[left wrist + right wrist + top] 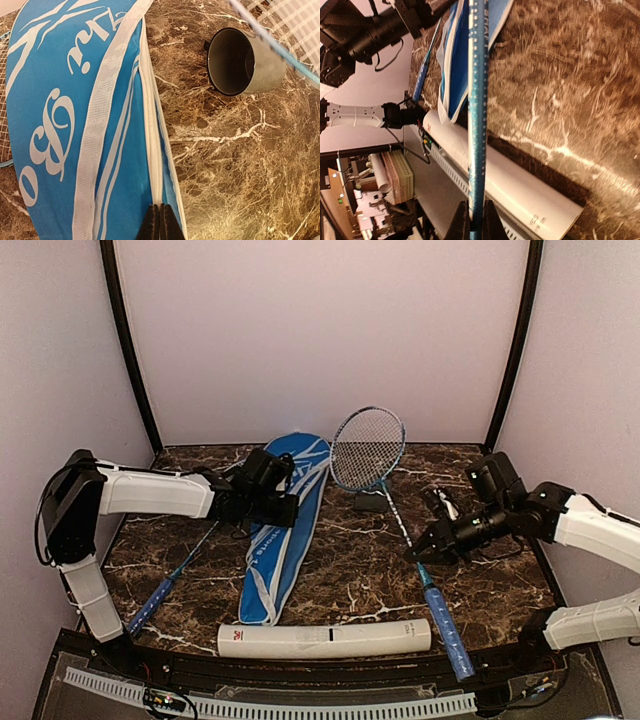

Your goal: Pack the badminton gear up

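Note:
The blue zip bag (pixel 285 530) lies lengthwise mid-table. My left gripper (pixel 290 510) is shut, its tips (pixel 161 222) resting on the bag's white zip seam (pixel 152 150); nothing shows between the fingers. One racket has its head (pixel 368 448) beside the bag's far end. My right gripper (pixel 420 552) is shut on that racket where shaft meets blue handle (pixel 478 100), the jaws (pixel 476 220) clamped on either side. The second racket's handle (pixel 155 595) lies left of the bag, its head hidden under it. The white tube (pixel 325 638) lies along the front edge, and a dark cup lies on its side.
The marble table (pixel 340 580) is walled by pale panels at the back and sides. A perforated cable strip (pixel 300 708) runs below the front edge. The left arm (pixel 370 35) reaches over the bag. Something small, black and white, is part of the right gripper (pixel 443 502).

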`<state>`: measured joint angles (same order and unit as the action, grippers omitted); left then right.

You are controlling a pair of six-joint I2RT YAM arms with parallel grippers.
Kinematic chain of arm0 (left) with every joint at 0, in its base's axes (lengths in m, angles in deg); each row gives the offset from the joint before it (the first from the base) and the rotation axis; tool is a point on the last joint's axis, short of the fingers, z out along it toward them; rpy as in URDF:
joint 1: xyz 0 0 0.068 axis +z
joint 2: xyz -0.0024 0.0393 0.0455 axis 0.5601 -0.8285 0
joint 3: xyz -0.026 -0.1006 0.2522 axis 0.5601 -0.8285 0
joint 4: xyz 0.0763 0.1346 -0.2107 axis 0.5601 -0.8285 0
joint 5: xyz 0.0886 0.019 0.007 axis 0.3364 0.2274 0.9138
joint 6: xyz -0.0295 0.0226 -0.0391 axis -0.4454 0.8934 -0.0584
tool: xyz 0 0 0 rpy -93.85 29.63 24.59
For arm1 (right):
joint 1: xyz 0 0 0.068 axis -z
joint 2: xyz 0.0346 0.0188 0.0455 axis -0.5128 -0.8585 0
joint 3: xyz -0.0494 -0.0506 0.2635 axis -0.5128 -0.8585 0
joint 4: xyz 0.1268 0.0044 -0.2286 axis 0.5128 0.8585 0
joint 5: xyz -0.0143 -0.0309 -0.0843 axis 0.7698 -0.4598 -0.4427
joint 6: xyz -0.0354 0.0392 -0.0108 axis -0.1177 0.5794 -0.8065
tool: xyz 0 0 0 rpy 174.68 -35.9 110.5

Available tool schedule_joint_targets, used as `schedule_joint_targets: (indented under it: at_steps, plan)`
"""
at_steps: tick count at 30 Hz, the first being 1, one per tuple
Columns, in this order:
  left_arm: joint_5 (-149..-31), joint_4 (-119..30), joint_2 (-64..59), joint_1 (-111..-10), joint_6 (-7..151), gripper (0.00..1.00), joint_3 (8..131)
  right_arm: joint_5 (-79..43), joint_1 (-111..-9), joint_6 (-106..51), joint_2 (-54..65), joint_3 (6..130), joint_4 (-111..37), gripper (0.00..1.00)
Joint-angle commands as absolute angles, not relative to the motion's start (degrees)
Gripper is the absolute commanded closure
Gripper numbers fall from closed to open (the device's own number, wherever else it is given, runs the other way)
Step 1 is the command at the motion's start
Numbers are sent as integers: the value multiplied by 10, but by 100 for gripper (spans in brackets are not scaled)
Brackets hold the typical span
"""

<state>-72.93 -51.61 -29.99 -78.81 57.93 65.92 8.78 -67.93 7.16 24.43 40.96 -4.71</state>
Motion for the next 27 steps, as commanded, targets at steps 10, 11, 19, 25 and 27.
schedule_joint_targets:
  at_steps: [10,11,19,25,27]
  plan:
    - [-739,-456,-246,-775,591,100,642,234,-723,215,241,328,-169,100]
    - [-739,-455,-244,-774,592,100,642,239,-734,218,235,329,-177,100]
    - [-771,-424,-241,-770,603,100,635,252,-772,246,176,336,-252,100]
    - [-818,-398,-244,-770,618,100,626,237,-782,262,103,370,-334,100]
    - [-833,-390,-245,-770,625,100,623,233,-782,282,80,372,-378,100]
